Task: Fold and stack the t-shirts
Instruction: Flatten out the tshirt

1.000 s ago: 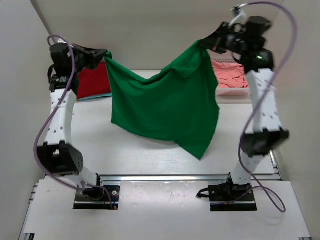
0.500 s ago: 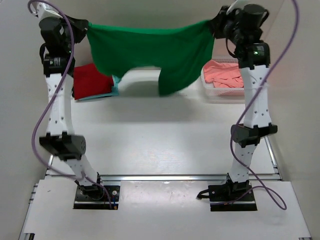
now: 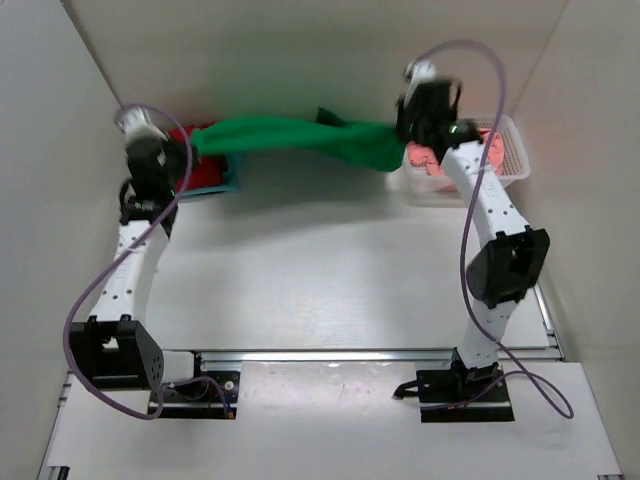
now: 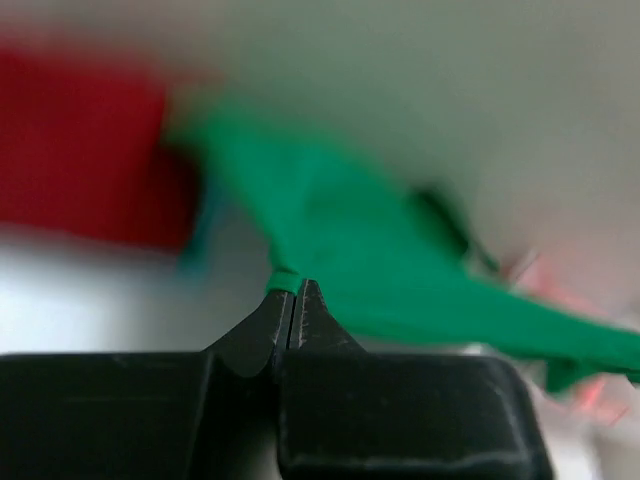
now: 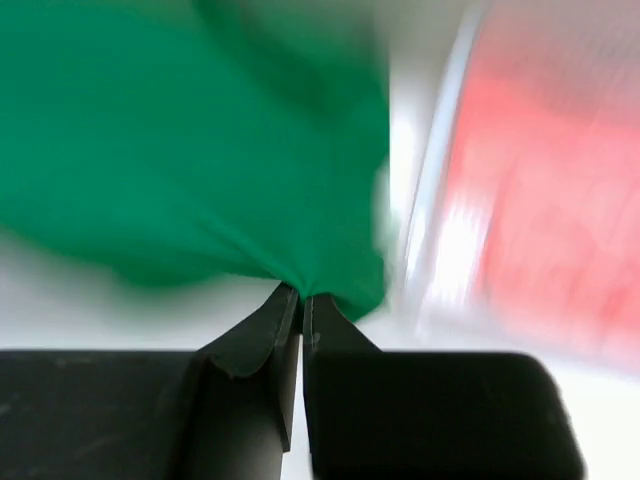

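A bright green t-shirt [image 3: 290, 135] hangs stretched in a narrow, bunched band across the far side of the table. My left gripper [image 3: 190, 147] is shut on its left end, where a small green fold sits pinched at the fingertips [image 4: 295, 285]. My right gripper [image 3: 405, 132] is shut on the right end, the cloth [image 5: 180, 150] gathering into its closed tips [image 5: 300, 292]. Under the left end lies a folded dark red t-shirt [image 3: 203, 175] on a pale turquoise one [image 3: 231, 178]. A salmon pink t-shirt [image 3: 445, 165] lies in the basket. Both wrist views are motion-blurred.
A white mesh basket [image 3: 515, 150] stands at the far right corner, close beside my right gripper; its rim [image 5: 440, 220] shows in the right wrist view. White walls close in the table at the back and both sides. The arm bases sit at the near edge.
Both arms have dropped from a high hold and reached toward the back of the table. The green shirt, spread and hanging before, now runs low as a bunched band over the red stack.
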